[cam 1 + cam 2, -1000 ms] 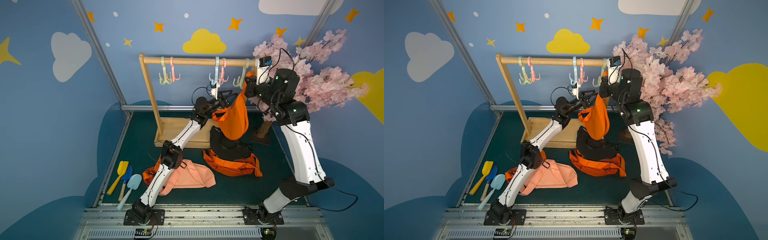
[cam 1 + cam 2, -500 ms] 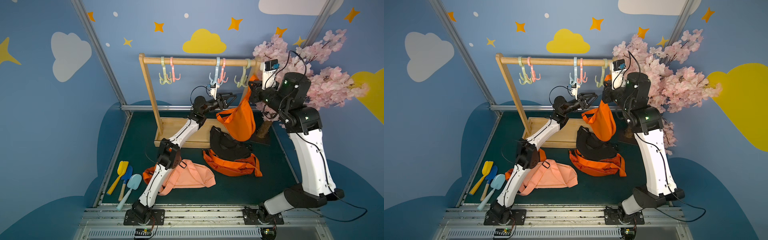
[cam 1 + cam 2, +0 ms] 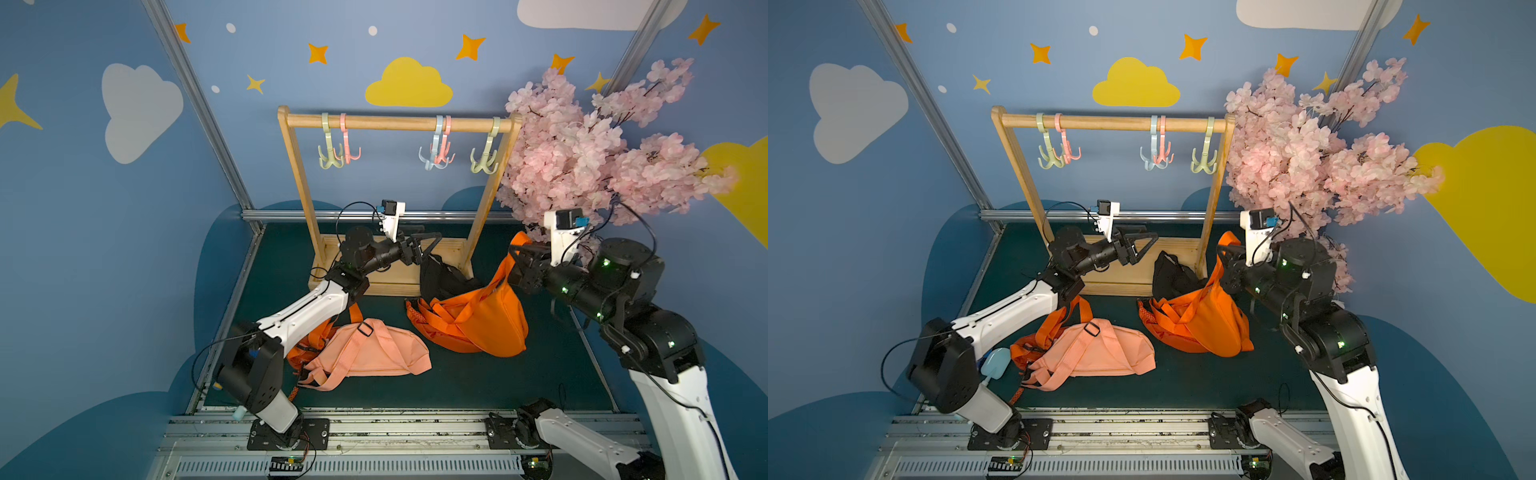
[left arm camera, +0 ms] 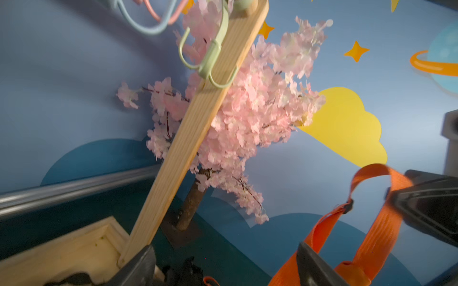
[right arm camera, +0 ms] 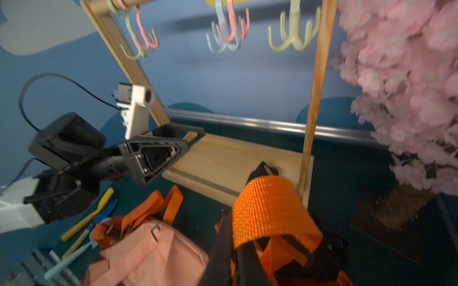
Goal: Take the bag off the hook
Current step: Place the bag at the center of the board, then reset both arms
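The orange bag [image 3: 494, 324] [image 3: 1217, 324] hangs in the air in front of the rack's right post, its body overlapping other bags in view. Its strap [image 5: 270, 210] [image 4: 381, 222] rises to my right gripper [image 3: 515, 251] [image 3: 1223, 253] [image 5: 234, 247]. The jaws stand nearly together, with the webbing looped over one finger. The green hook [image 3: 484, 160] [image 5: 292, 37] at the rail's right end hangs bare, high above the bag. My left gripper [image 3: 428, 245] [image 3: 1142, 245] [image 4: 225, 270] is open and holds nothing, hovering over the rack's base to the left of the strap.
A wooden rack [image 3: 395, 122] carries several bare hooks. A black bag [image 3: 440, 274], another orange bag [image 3: 419, 316] and a peach bag [image 3: 374, 353] lie on the green floor. A pink blossom tree [image 3: 602, 145] crowds the right side. Toy shovels [image 5: 86, 222] lie at the front left.
My right arm came down and back from the green hook with the orange bag, which still hangs above the floor. The left gripper dropped lower and opened wider.
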Robot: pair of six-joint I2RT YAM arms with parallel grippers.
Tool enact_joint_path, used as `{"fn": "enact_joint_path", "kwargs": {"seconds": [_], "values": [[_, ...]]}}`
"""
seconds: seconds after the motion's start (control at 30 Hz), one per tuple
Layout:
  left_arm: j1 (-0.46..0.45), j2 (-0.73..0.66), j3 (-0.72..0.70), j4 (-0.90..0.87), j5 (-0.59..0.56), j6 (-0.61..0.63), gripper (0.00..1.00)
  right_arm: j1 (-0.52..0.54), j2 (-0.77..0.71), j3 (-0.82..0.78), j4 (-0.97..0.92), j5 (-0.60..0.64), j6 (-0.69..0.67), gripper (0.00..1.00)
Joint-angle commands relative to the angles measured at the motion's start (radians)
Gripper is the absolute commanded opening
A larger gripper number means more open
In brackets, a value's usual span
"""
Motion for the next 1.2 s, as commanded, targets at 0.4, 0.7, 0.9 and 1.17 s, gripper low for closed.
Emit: {"fn": "enact_joint_path", "kwargs": {"seconds": [0.4, 0.7, 0.9, 1.17], "values": [[0.081, -0.602, -0.273, -0.656, -0.617, 0.126, 0.95, -0.354, 0.2, -0.121, -0.082, 0.083, -0.026, 0.82], [0.222, -0.691, -0.352, -0.732, -0.577, 0.108, 0.95, -0.488, 0.364, -0.012, -0.129, -0.105, -0.058, 0.8], [0.225, -0.695, -0.341, -0.802, -0.555, 0.125, 0.95, -0.417, 0.178, -0.258, -0.269, -0.179, 0.037, 0.83], [0.232, -0.687, -0.352, -0.835, -0.551, 0.131, 0.95, -0.282, 0.063, -0.514, -0.238, -0.267, 0.159, 0.84]]}}
